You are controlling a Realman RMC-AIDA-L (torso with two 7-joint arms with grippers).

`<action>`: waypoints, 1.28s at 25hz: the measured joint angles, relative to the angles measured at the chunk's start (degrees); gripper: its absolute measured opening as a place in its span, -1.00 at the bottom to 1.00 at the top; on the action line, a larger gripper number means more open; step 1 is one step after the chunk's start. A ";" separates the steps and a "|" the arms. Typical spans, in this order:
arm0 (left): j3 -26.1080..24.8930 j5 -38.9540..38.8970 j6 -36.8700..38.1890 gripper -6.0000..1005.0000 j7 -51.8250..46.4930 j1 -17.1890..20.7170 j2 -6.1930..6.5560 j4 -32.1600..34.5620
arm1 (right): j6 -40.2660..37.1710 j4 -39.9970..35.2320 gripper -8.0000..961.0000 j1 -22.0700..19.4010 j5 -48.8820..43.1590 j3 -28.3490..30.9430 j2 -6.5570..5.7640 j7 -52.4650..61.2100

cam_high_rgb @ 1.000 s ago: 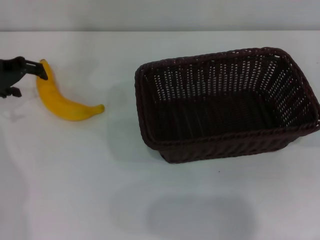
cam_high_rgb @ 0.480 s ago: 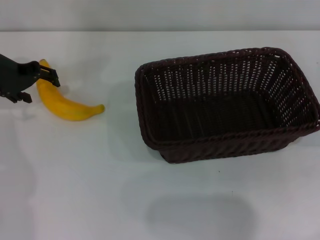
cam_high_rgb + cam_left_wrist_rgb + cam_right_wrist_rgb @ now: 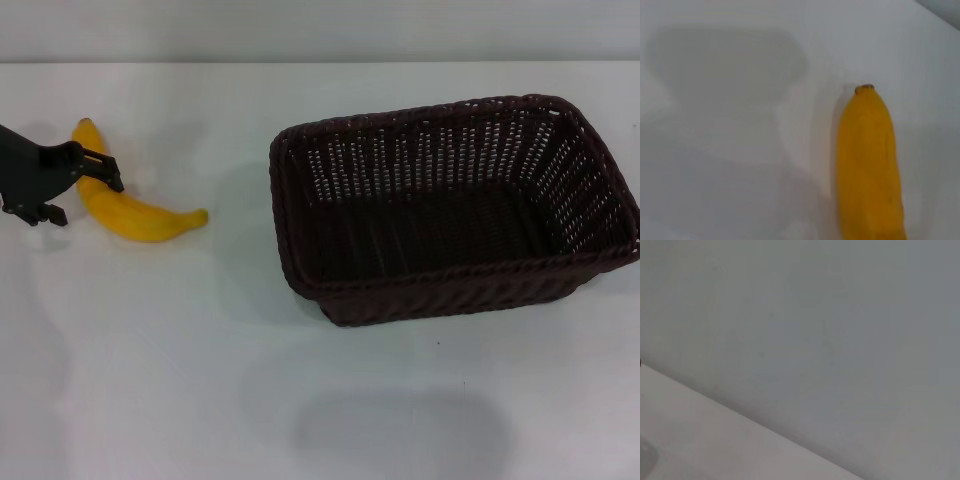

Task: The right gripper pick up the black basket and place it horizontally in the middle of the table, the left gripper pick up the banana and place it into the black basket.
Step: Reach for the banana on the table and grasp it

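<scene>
The yellow banana [image 3: 135, 212] lies on the white table [image 3: 200, 350] at the far left. It also shows in the left wrist view [image 3: 867, 165], close below the camera. My left gripper [image 3: 88, 200], a black claw, is open at the banana's upper half. One finger [image 3: 100, 168] crosses over the fruit and the other [image 3: 42, 212] sits to its left. The black basket [image 3: 440, 283] stands upright and empty at the middle right, long side across the table. The right gripper is out of view; its wrist view shows only wall and table.
A grey wall [image 3: 320, 30] runs behind the table's far edge. A soft grey shadow [image 3: 400, 430] lies on the table in front of the basket. Bare table separates the banana from the basket.
My left gripper has moved right and a little down, from the banana's blunt end to over its upper half. The banana and the basket have not moved.
</scene>
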 joint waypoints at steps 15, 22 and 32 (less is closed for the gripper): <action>0.92 0.20 -7.68 0.72 0.42 -0.18 0.55 -0.01 | -0.16 0.65 -0.12 0.68 0.00 0.15 0.00 -0.50; 5.18 0.16 -7.15 0.71 0.18 -0.51 0.54 0.26 | 0.03 0.77 -0.12 0.68 0.00 0.17 0.07 -0.54; 6.48 0.94 -5.42 0.55 1.03 -0.40 0.15 0.33 | 0.05 1.38 -0.12 0.86 0.00 0.08 0.09 -0.60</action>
